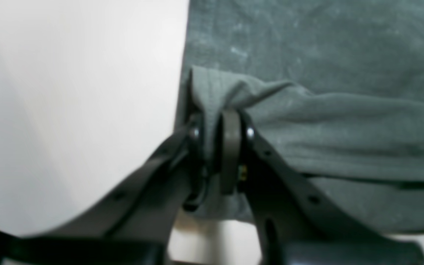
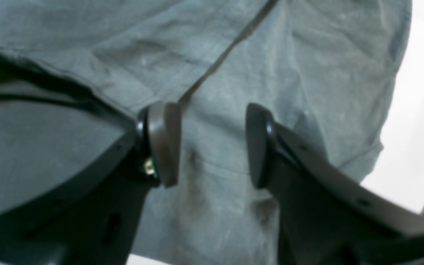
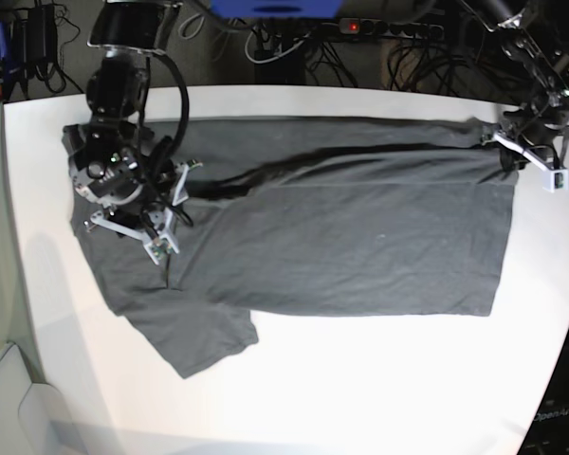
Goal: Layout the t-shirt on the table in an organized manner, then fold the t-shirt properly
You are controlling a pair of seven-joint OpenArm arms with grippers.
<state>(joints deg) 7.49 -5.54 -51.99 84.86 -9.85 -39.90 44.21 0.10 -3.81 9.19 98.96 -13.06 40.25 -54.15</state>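
Dark charcoal-grey cotton t-shirt (image 3: 322, 242) spread across white worktop (image 3: 379, 389), far edge folded over. Left gripper (image 1: 217, 141) clamped on hem corner, upper right of base view; right gripper (image 2: 212, 143) apart over shoulder – thin pinch could slip, cloth bunching – if pulled hard.

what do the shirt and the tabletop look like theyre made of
The t-shirt: soft knit cloth, probably cotton, matt charcoal grey; it creases, bunches into folds and shows pale lint flecks up close. The table: a hard, smooth white top, perhaps laminate or painted board, matt with only a soft sheen; the exact material cannot be told.
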